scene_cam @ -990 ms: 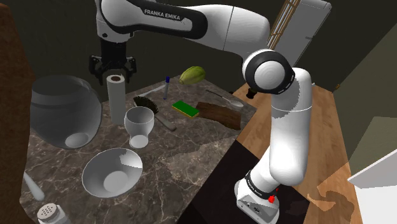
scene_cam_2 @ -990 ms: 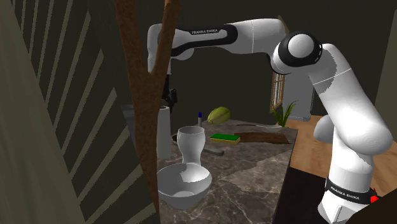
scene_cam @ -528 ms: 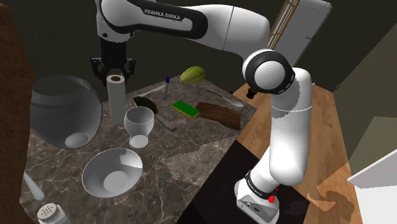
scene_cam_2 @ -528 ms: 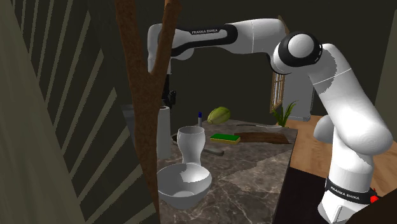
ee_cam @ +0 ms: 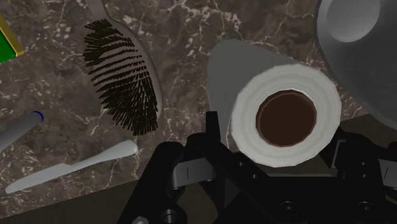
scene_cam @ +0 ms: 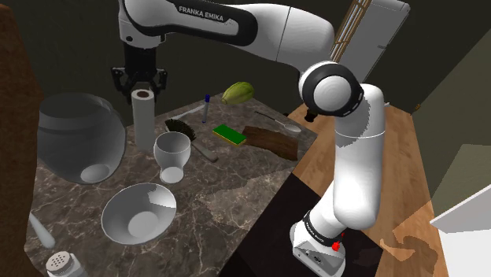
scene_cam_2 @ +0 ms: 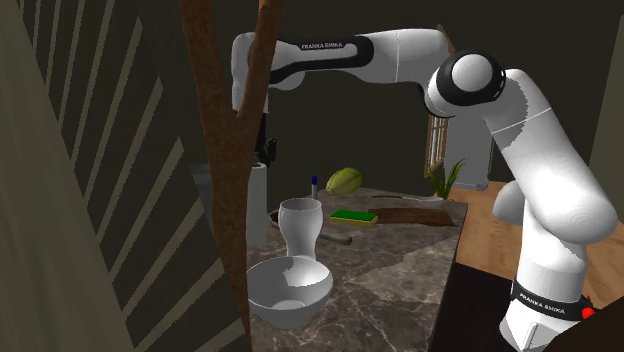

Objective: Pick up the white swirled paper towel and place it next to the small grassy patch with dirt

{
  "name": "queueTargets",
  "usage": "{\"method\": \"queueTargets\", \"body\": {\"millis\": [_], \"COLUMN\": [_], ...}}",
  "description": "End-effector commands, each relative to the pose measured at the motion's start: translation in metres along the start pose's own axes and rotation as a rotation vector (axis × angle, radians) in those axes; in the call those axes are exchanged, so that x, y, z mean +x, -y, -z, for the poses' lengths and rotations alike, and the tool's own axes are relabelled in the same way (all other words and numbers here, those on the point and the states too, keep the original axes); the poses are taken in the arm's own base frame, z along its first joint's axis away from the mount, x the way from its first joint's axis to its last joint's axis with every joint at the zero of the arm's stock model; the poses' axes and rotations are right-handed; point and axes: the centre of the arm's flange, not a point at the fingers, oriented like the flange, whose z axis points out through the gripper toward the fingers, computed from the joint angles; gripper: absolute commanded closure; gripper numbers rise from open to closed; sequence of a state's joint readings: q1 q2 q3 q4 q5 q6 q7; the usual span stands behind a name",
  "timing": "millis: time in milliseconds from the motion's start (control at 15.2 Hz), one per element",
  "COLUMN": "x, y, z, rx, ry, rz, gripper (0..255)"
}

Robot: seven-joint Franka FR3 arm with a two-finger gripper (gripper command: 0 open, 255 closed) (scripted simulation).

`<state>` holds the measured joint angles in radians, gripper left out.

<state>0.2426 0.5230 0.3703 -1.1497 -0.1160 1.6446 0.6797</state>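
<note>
The white paper towel roll [scene_cam: 142, 120] stands upright at the back of the dark marble counter [scene_cam: 228, 189], beside the pale goblet [scene_cam: 172, 155]. My black gripper [scene_cam: 142, 93] comes down from above and is shut on the roll's top. In the wrist view the roll [ee_cam: 286, 118] with its brown core sits clasped between my fingers [ee_cam: 213, 132]. The small green patch with brown dirt [scene_cam: 230, 134] lies farther toward the shoulder view's right. In the second exterior view a brown trunk [scene_cam_2: 225, 150] half hides the roll [scene_cam_2: 258, 205].
A big rounded glass bowl [scene_cam: 79, 138] stands close to the roll on the shoulder view's left. A hairbrush [scene_cam: 182, 127], a pen [scene_cam: 206, 106], a green fruit [scene_cam: 238, 93] and a spoon [scene_cam: 279, 120] lie around the patch. A white bowl [scene_cam: 138, 212] and a shaker [scene_cam: 61, 266] sit at the near end.
My fingers went from open around the roll's top to shut on it. The roll and hand have since risen slightly.
</note>
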Motion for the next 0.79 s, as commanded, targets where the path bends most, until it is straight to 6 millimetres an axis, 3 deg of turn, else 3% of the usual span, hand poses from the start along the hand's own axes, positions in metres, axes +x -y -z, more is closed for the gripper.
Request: {"method": "queueTargets", "body": {"millis": [0, 726], "x": [-0.001, -0.004], "y": [0.001, 0.004], "z": [0.010, 0.068], "rx": [0.000, 0.000], "ry": [0.000, 0.000], "rz": [0.000, 0.000], "gripper": [255, 255]}}
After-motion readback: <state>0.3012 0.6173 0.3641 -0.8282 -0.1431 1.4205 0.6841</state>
